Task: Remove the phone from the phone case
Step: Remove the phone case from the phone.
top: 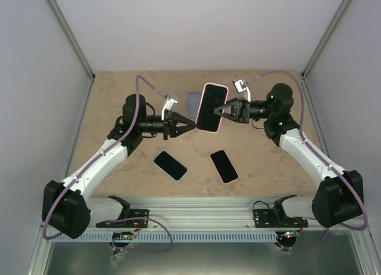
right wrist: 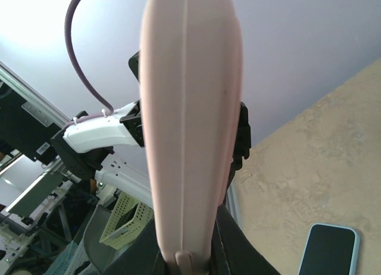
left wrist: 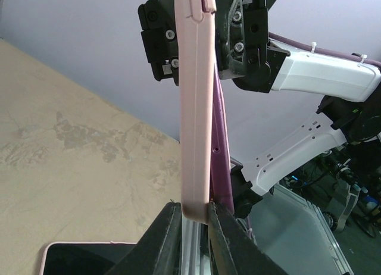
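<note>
A phone with a dark screen sits in a pink phone case [top: 212, 107], held in the air over the middle of the table. My left gripper [top: 193, 122] is shut on the case's lower left corner. In the left wrist view its jaws [left wrist: 195, 218] pinch only the pink case [left wrist: 195, 108], and the purple phone body [left wrist: 221, 150] stands slightly apart from the case beside the right finger. My right gripper [top: 215, 110] is shut on the opposite long edge. In the right wrist view it [right wrist: 193, 251] clamps the pink case [right wrist: 190, 126] near a side button.
Two more phones lie flat on the near table: one in a light blue case [top: 171, 165] and one in a pink case [top: 224, 166]. A lavender flat item [top: 194, 99] lies behind the held phone. Walls enclose the table on three sides.
</note>
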